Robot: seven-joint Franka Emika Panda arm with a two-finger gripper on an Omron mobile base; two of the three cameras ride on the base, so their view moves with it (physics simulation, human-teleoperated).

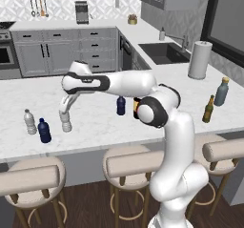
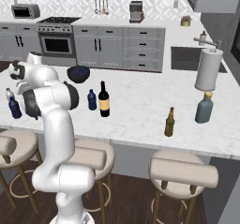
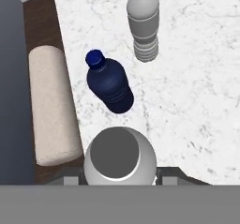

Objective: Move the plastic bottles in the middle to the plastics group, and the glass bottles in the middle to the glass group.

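White marble table (image 1: 105, 122), island form, stools along the near edge.

Gripper (image 1: 65, 119) at the left end of the table, pointing down, closed around a small clear ribbed plastic bottle (image 1: 66, 123) just below its white cap. Bottle upright, base at or just above the table surface; cannot tell which. In the hand view the cap (image 3: 116, 156) sits between the two dark fingertips, seen from above.

Plastics group just left of it: a second clear ribbed bottle with white cap (image 1: 30, 122) and a dark blue plastic bottle (image 1: 44, 130), both upright, near each other but apart. In the hand view the blue one (image 3: 110, 83) stands just beyond the held bottle, the clear one (image 3: 143, 24) farther on.

Middle of the table: another dark blue small bottle (image 2: 92, 100) standing just beside a tall black wine bottle with a tan-yellow label (image 2: 104, 100), both upright. From the left base view the wine bottle is mostly hidden behind the arm's elbow.

Right end, well apart from the middle pair: a slim amber-brown beer bottle (image 2: 169, 123) nearer the front edge, and a grey-blue bottle with a tan stopper (image 2: 205, 108) behind it. A white paper towel roll (image 2: 208, 70) stands beyond those, beside the sink (image 1: 164, 53).
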